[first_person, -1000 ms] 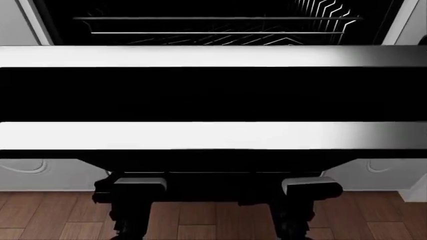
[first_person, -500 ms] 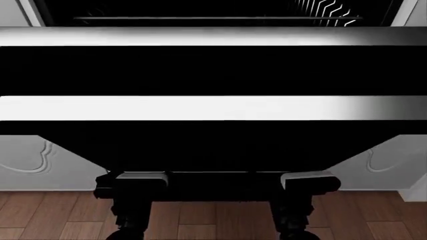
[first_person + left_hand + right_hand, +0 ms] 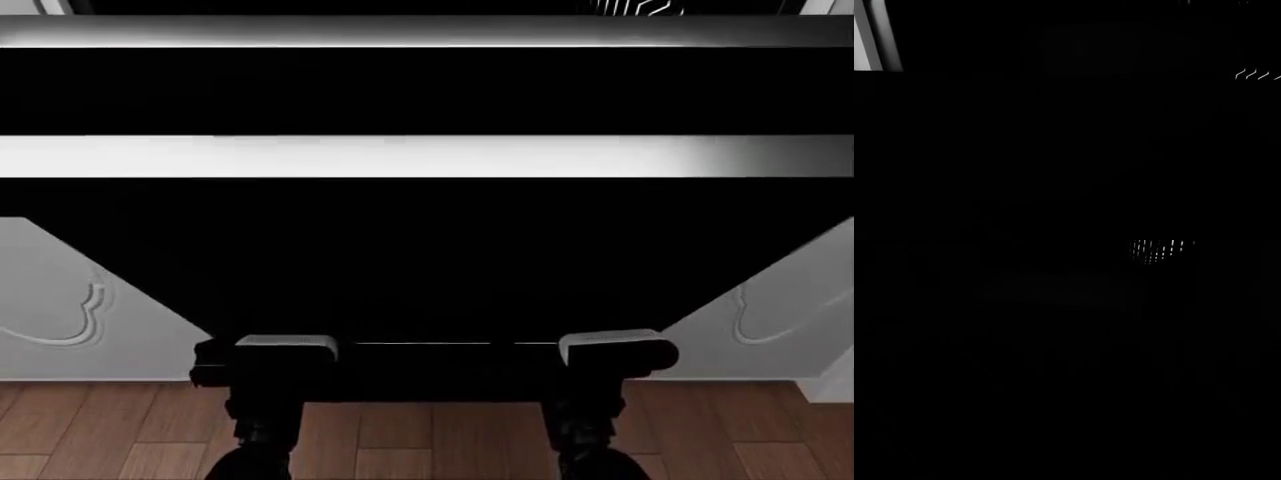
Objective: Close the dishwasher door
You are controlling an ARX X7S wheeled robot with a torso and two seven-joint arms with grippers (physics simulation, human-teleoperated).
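The dishwasher door (image 3: pixel 427 250) is a wide glossy black panel with a silver-white band (image 3: pixel 427 157) across it. It fills most of the head view and stands partly raised, its underside tilted toward me. Only a sliver of wire rack (image 3: pixel 641 8) shows above its far edge. My left wrist (image 3: pixel 284 352) and right wrist (image 3: pixel 614 352) sit against the door's near lower edge, and the fingers are hidden behind it. Both wrist views are almost wholly black, with faint rack glints (image 3: pixel 1254 75) (image 3: pixel 1157 250).
Light grey cabinet doors with moulding flank the dishwasher on the left (image 3: pixel 54 320) and right (image 3: pixel 787 320). A wooden plank floor (image 3: pixel 427 430) lies under my arms. A pale strip (image 3: pixel 871 35) shows at a corner of the left wrist view.
The door has swung upward: its silver bands have climbed in the head view, far less rack shows, and more cabinet front is uncovered at both sides. Both wrists stay at its lower edge.
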